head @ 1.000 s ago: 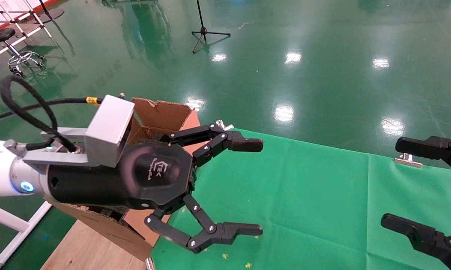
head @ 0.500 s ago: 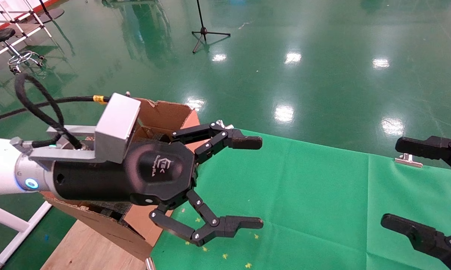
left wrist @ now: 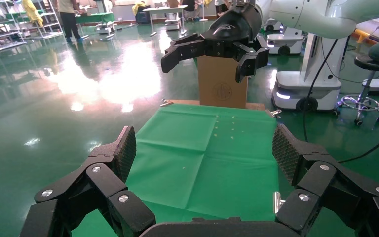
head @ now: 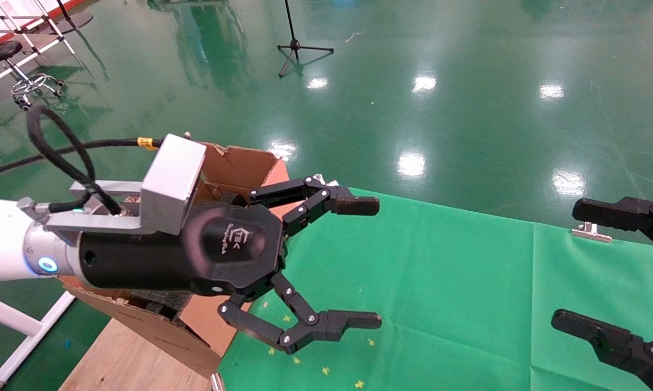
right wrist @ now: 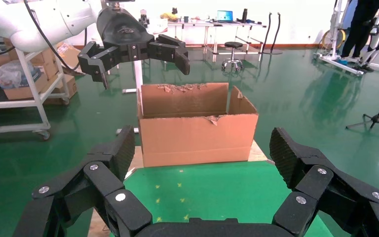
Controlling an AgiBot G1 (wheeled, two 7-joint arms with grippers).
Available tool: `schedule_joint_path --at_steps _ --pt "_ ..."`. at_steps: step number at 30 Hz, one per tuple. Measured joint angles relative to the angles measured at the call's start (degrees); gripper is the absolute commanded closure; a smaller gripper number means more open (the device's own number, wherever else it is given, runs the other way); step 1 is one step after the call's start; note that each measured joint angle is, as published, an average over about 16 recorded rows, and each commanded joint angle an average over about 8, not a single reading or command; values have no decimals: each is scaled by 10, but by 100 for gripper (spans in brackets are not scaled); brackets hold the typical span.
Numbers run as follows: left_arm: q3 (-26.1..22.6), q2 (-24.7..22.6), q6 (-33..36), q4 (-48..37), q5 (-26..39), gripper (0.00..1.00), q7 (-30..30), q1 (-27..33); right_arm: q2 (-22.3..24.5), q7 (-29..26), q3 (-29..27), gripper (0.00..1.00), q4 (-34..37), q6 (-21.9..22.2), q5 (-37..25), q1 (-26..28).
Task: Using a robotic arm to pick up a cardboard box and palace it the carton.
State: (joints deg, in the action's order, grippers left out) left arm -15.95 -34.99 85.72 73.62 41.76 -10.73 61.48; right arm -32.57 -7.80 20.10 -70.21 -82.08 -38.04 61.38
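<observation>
My left gripper (head: 372, 263) is open and empty, on the white robotic arm (head: 0, 250). It hangs over the near right corner of the carton (head: 239, 163), level with the green cloth's left edge. The right wrist view shows it open above the carton (right wrist: 197, 131), which has ragged edges; the carton's inside is partly hidden. The cardboard box (left wrist: 222, 86), narrow and brown with a round mark on its face, stands upright at the table's far right end, behind my right gripper (left wrist: 205, 61). My right gripper (head: 570, 263) is open and empty at the right edge.
A green cloth (head: 440, 282) covers the table, held by metal clips (head: 591, 232). The carton stands on a wooden board (head: 125, 358) at the table's left end. A tripod stand (head: 296, 46) and a stool (head: 3, 54) are on the shiny green floor beyond.
My left gripper has stayed nearly in place over the carton, still open and empty. The right gripper has not moved.
</observation>
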Motion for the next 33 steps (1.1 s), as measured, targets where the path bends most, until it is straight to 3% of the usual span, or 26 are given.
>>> schedule_joint_path --at_steps 33 --pt "-1 0 -1 -1 2 0 -1 1 0 0 0 0 0 0 0 0"
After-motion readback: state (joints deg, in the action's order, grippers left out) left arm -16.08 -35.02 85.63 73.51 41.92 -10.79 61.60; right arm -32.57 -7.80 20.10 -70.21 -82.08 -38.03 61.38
